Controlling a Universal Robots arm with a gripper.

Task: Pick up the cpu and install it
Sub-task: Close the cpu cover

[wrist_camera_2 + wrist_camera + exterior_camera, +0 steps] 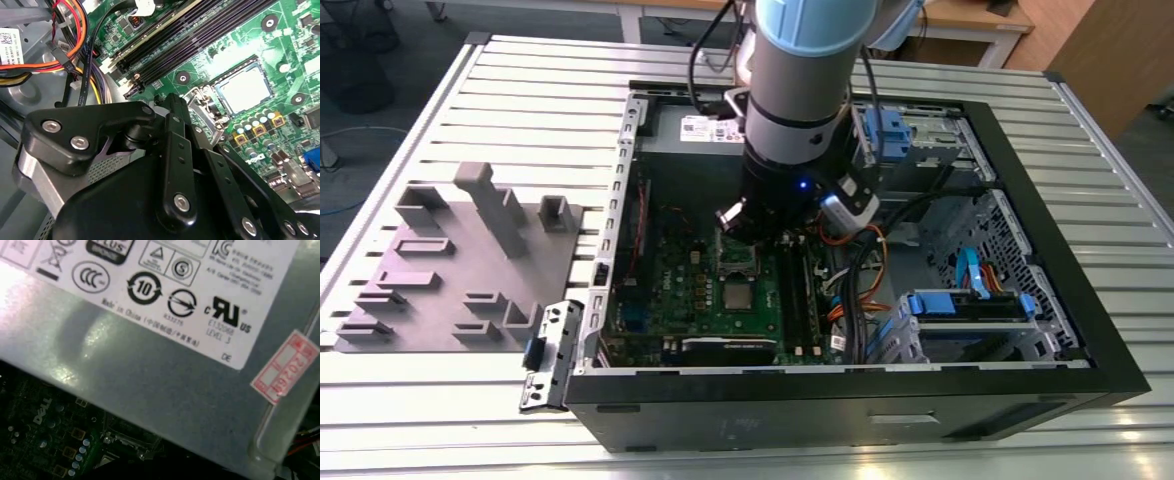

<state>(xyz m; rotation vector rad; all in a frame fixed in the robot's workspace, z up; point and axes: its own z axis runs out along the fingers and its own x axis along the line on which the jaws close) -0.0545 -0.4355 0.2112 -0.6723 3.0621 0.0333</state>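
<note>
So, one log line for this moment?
gripper above motherboard inside computer case | cpu lying in socket, apart from gripper

Bright, uneven light fills the exterior view. The slatted metal tabletop (480, 420) shines, with white glare at its near edge, while the inside of the computer case (787, 410) lies in shade. In the second wrist view the cpu (243, 90) glints pale. In the first wrist view the power supply housing (150, 385) looks soft, with a hazy reflection.
</note>
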